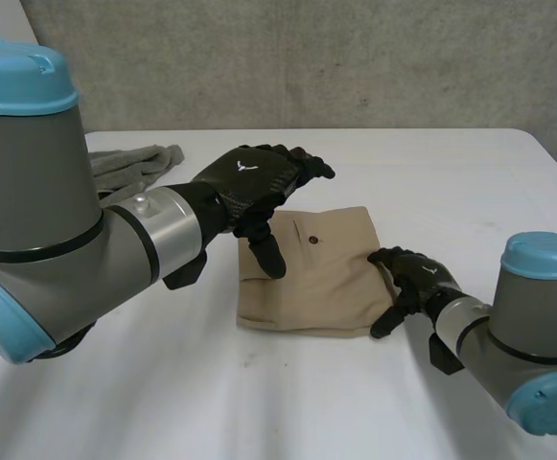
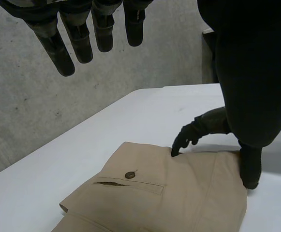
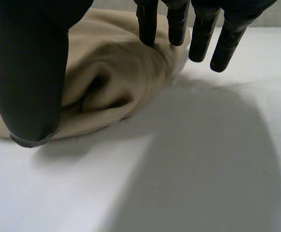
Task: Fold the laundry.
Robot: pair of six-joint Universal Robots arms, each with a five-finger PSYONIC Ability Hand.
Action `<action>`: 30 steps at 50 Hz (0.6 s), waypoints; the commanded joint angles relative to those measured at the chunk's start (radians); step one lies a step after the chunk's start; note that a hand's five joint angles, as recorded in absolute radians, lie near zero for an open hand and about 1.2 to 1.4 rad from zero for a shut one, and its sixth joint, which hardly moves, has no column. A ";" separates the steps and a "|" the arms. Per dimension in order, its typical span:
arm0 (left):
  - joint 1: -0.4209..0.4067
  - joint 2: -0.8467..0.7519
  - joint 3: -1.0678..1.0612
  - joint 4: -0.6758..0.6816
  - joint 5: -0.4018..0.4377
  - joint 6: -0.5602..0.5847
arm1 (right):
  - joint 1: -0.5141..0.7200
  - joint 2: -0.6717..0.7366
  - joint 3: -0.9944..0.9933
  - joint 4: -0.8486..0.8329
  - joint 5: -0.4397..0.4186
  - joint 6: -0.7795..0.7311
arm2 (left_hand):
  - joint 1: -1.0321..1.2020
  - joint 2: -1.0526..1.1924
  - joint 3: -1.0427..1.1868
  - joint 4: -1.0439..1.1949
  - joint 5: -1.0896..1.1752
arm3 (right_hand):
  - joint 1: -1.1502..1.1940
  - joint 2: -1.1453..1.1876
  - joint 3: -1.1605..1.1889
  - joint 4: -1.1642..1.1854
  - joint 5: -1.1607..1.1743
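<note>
A folded tan garment (image 1: 312, 278) with a buttoned pocket lies in the middle of the white table (image 1: 259, 402). My left hand (image 1: 249, 182) hovers open above its left part, fingers straight, thumb pointing down. In the left wrist view the garment (image 2: 179, 193) lies below the fingers (image 2: 82, 38), not touched. My right hand (image 1: 414, 276) is open at the garment's right edge, fingertips against the fold. In the right wrist view the thumb (image 3: 29, 72) stands beside the rolled edge of the cloth (image 3: 111, 72), with the fingers (image 3: 198, 29) spread over it.
A crumpled grey cloth (image 1: 134, 165) lies at the back left of the table, behind my left arm. A concrete wall (image 1: 355, 57) rises behind the table's far edge.
</note>
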 commanded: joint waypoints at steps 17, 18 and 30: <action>0.001 -0.003 -0.001 0.000 0.002 -0.001 | 0.038 0.117 -0.188 -0.017 0.031 0.079 | 0.030 0.018 0.011 0.020 0.004 | 0.643 0.599 0.596 0.578 0.573; 0.001 -0.003 -0.001 0.000 0.002 -0.001 | 0.038 0.121 -0.201 -0.017 0.036 0.085 | 0.030 0.018 0.011 0.020 0.004 | 0.891 0.847 0.844 0.826 0.821; 0.002 -0.005 -0.004 0.004 0.002 -0.001 | 0.035 0.227 -0.468 0.016 0.042 0.077 | 0.030 0.018 0.011 0.020 0.004 | 1.225 1.181 1.177 1.159 1.154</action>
